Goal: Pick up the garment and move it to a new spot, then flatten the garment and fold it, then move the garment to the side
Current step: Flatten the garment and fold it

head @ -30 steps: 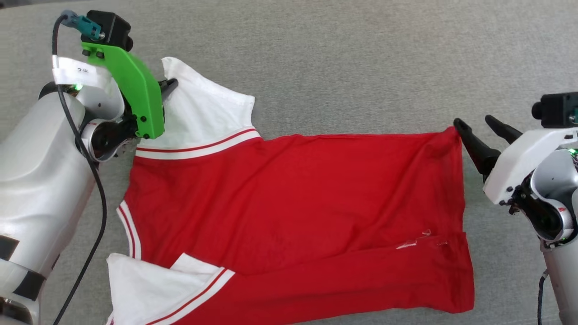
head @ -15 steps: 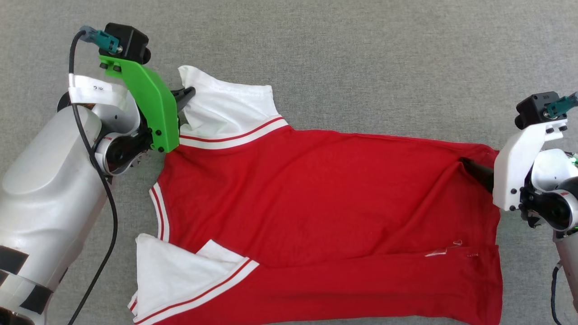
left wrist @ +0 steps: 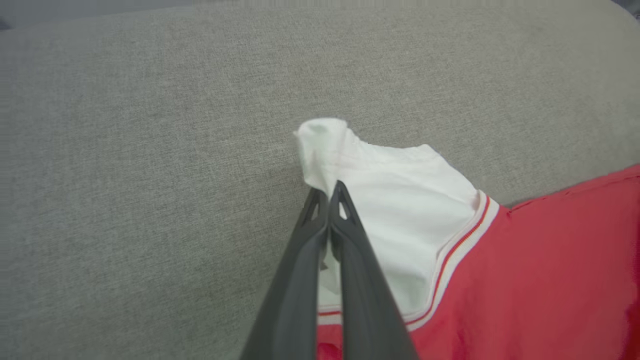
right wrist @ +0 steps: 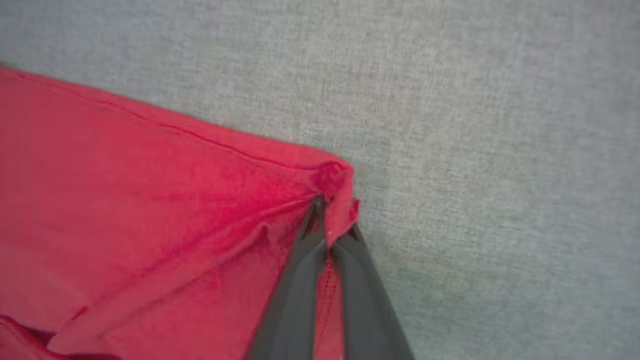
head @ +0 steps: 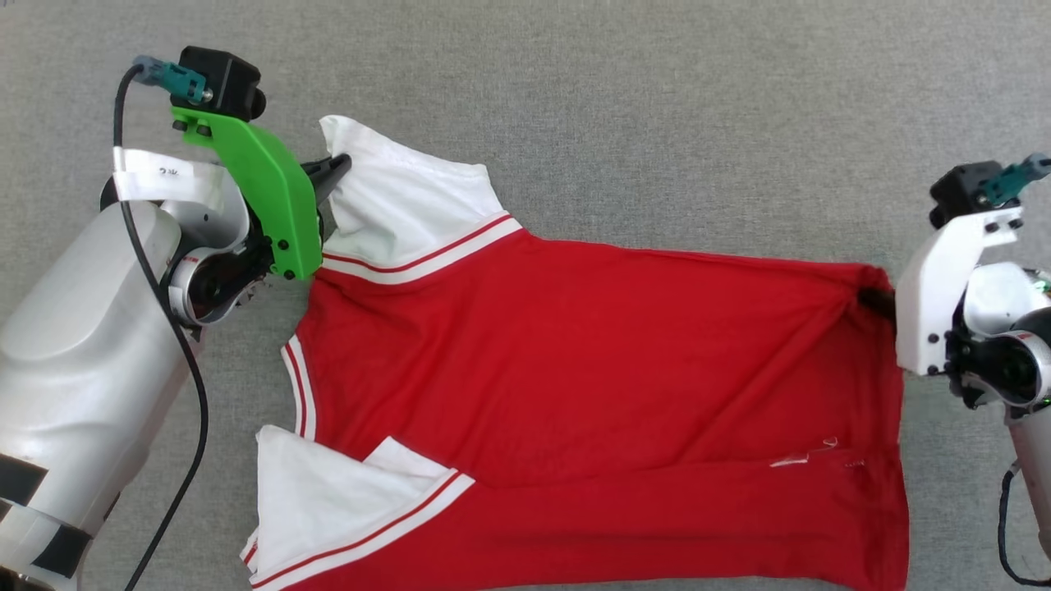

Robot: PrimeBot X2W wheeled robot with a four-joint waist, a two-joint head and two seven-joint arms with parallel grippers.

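Pinching the far white sleeve [head: 402,201] of the garment [head: 591,369] with the left fingers [left wrist: 334,227], pressed together on the cloth. Clamping the far hem corner [right wrist: 335,175] with the right fingers [right wrist: 312,240] — closed tight, red fabric bunched around the tips. Holding the garment stretched between both, spread over the grey fabric surface [head: 657,98], plain red side up, near sleeve [head: 328,484] partly folded over.

garment [head: 575,369] spread across grey fabric surface [head: 657,123]. left gripper [head: 332,172] at far white sleeve, right gripper [head: 874,302] at bunched red hem corner, creases running between.
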